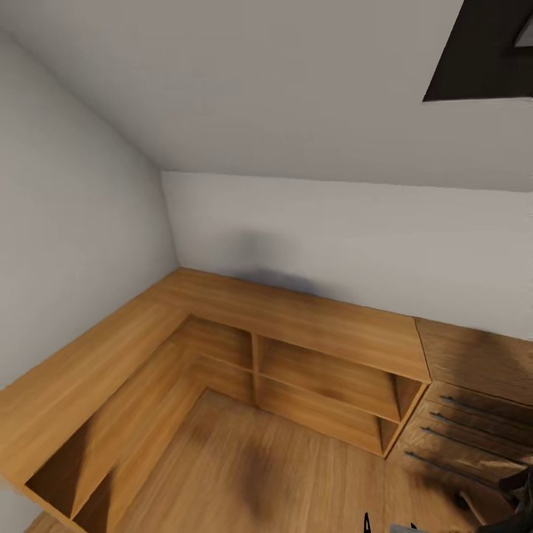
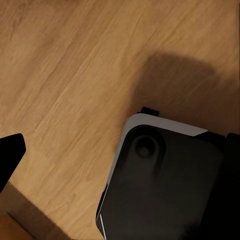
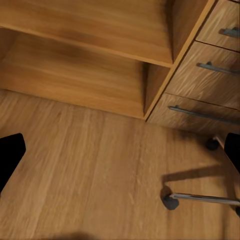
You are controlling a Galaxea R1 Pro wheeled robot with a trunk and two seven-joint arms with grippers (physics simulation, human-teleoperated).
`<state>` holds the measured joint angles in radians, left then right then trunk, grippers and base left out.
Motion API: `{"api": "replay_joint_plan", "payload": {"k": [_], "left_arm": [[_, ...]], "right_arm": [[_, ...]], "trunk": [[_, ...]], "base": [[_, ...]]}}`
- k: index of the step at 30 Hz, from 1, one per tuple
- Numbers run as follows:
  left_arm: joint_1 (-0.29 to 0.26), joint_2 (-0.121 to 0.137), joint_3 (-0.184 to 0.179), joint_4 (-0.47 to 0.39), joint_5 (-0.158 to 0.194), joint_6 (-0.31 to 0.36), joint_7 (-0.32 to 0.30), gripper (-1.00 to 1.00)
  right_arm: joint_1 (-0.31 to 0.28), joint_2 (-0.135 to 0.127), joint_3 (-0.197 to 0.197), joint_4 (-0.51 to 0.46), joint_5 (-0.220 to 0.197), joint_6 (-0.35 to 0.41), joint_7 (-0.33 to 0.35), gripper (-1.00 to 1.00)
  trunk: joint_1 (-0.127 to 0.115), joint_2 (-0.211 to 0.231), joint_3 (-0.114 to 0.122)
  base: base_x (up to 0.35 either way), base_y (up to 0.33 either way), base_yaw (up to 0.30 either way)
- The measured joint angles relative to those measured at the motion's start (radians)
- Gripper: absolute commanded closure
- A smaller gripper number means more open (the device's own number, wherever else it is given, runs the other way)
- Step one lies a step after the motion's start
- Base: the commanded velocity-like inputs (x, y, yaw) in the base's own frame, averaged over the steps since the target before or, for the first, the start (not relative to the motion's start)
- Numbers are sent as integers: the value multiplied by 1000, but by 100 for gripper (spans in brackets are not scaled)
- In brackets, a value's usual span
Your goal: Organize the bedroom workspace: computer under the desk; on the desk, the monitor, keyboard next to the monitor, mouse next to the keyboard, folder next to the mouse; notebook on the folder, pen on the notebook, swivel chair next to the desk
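No desk things near; both grippers hang wide, empty. Risk: base clips chair castor [image 3: 170, 201] by wooden drawers [image 3: 210, 67], right.

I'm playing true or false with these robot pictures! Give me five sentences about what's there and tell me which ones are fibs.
1. The low shelf unit in the corner is made of light wood. True.
2. The shelves are packed with books. False: the open shelves look bare.
3. The drawers beside the shelves have long dark bar handles. True.
4. The floor is covered in blue carpet. False: it is wooden boards.
5. A chrome chair leg with a castor stands on the floor near the drawers. True.
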<state>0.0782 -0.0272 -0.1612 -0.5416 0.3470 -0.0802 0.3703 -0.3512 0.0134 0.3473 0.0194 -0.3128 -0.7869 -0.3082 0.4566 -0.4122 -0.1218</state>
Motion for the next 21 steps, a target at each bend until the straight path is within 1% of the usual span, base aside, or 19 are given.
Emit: {"api": "replay_joint_plan", "payload": {"k": [10,15,21], "left_arm": [[0,0,-2,0,0,0,0,-100],[0,0,-2,0,0,0,0,-100],[0,0,-2,0,0,0,0,-100]], "right_arm": [[1,0,0,0,0,0,0,-100],[1,0,0,0,1,1,0,-100],[0,0,0,0,1,0,0,-100]], "trunk": [[0,0,0],[0,0,0],[0,0,0]], "base": [[44,47,-284],[184,185,-284],[223,239,-284]]}}
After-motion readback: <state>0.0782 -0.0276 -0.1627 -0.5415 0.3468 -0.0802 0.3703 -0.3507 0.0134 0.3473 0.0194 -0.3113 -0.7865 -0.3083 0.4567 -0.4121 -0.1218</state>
